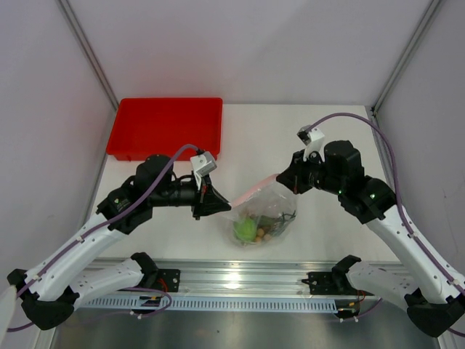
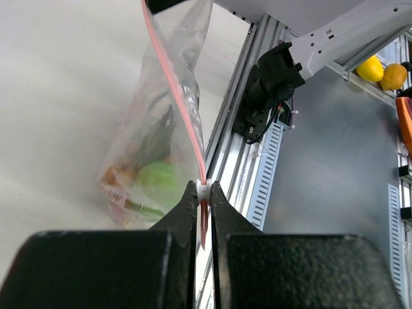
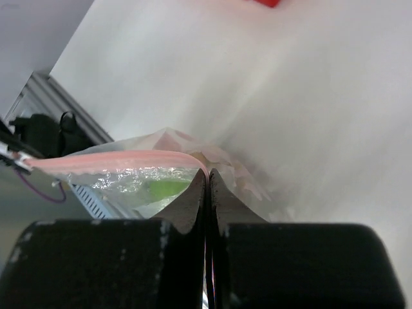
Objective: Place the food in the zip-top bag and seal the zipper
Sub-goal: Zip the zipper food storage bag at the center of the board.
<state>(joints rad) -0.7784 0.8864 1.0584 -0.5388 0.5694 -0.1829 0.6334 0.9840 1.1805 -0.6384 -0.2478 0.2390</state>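
The clear zip-top bag hangs between my two grippers above the table, mouth edge up. Inside it lie the lime-green fruit, the tan-brown fruits and dark green leaves. The pinkish zipper runs taut between the grippers. My left gripper is shut on the white slider at the zipper's left end. My right gripper is shut on the bag's right corner. The green fruit shows through the plastic in both wrist views.
A red tray stands at the back left of the table. The aluminium rail runs along the near edge, just below the bag. White walls close off the sides and the back.
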